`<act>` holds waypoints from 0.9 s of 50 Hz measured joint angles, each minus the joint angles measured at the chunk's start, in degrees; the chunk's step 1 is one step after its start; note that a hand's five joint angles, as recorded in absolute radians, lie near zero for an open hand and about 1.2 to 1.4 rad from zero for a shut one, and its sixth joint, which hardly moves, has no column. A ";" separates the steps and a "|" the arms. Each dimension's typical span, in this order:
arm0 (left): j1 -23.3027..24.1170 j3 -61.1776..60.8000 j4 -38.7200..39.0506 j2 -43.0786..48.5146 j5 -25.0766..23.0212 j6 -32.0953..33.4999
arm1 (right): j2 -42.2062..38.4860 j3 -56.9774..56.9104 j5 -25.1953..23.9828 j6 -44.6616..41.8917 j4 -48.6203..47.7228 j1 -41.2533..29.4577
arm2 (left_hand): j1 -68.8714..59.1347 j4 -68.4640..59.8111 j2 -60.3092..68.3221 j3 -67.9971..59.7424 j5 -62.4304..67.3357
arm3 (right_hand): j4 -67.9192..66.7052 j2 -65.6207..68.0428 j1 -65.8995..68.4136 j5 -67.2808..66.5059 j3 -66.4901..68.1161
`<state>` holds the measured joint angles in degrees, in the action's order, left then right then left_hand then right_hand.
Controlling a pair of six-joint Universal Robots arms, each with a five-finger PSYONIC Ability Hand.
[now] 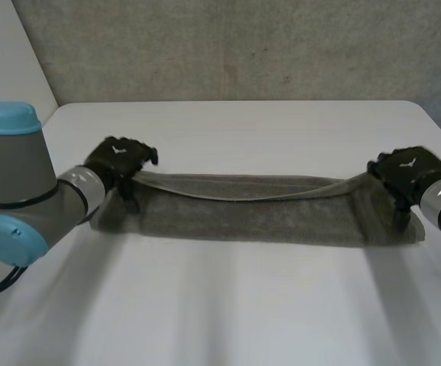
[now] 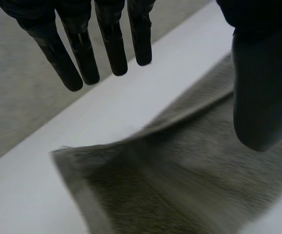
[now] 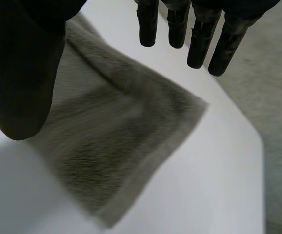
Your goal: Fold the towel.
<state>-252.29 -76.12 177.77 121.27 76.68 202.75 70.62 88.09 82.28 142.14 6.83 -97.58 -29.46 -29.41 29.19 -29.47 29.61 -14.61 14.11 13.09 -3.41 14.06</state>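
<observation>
Left hand [image 1: 121,158] hanging over one towel [image 1: 251,217] end, fingers spreading straight, right hand [image 1: 407,171] likewise at other end, thumbs hiding any contact.

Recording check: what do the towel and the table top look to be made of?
Towel: grey-olive soft cloth, likely terry cotton; it has a fuzzy nap, a flat hemmed border, and sags limply. Table: smooth white matte top, probably laminate or painted board; the surface is even with no grain.

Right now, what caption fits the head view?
Left hand and right hand at opposite ends of the grey towel on the white table.
</observation>
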 measured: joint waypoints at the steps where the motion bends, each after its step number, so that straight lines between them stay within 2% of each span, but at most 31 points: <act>1: -0.01 -0.43 -0.26 0.15 -1.12 1.08 | -0.09 0.16 -0.91 -0.28 0.83 -0.02 | -0.97 -0.97 0.81 -0.86 1.03 | 0.00 0.00 0.01 0.00 0.00; 8: -0.38 0.36 -5.15 2.15 -5.16 8.84 | -3.27 -3.21 -4.74 -0.63 6.71 -0.30 | -8.82 -8.91 9.10 -8.85 8.73 | -0.77 0.36 2.69 -2.70 1.42; 15: -0.62 5.49 -9.70 5.96 -4.73 11.48 | -10.65 -11.66 -5.50 -0.04 12.10 -1.12 | -8.89 -8.96 9.14 -9.02 8.86 | -2.59 2.76 4.13 -4.62 3.12; 25: -0.33 17.95 -13.38 14.44 0.48 11.23 | -22.12 -25.75 -4.70 1.24 17.37 -3.28 | -8.62 -8.73 8.67 -8.62 8.31 | -4.65 4.61 6.37 -6.92 4.99; 34: -0.11 30.83 -15.16 22.01 2.92 11.14 | -28.89 -35.81 -3.85 4.87 16.92 -3.56 | 1.33 1.41 -1.20 2.11 -3.09 | -0.53 0.80 1.58 -0.29 0.76; 40: 0.14 41.08 -15.25 27.17 7.29 10.59 | -31.64 -40.57 -0.62 8.04 13.28 -3.61 | 3.04 2.90 -2.16 3.98 -4.91 | 0.03 -0.07 -0.05 -0.23 -0.19; 45: 1.11 44.71 -15.75 28.10 10.03 7.83 | -31.01 -39.57 0.46 8.92 11.87 -3.98 | 3.25 2.95 -2.22 4.09 -5.12 | 0.03 -0.07 -0.05 -0.23 -0.19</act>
<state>-251.19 -31.41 162.02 149.37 86.71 210.58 39.61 48.52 82.74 151.05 18.70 -101.55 -26.22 -26.46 26.97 -25.37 24.49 -14.58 14.04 13.04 -3.63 13.87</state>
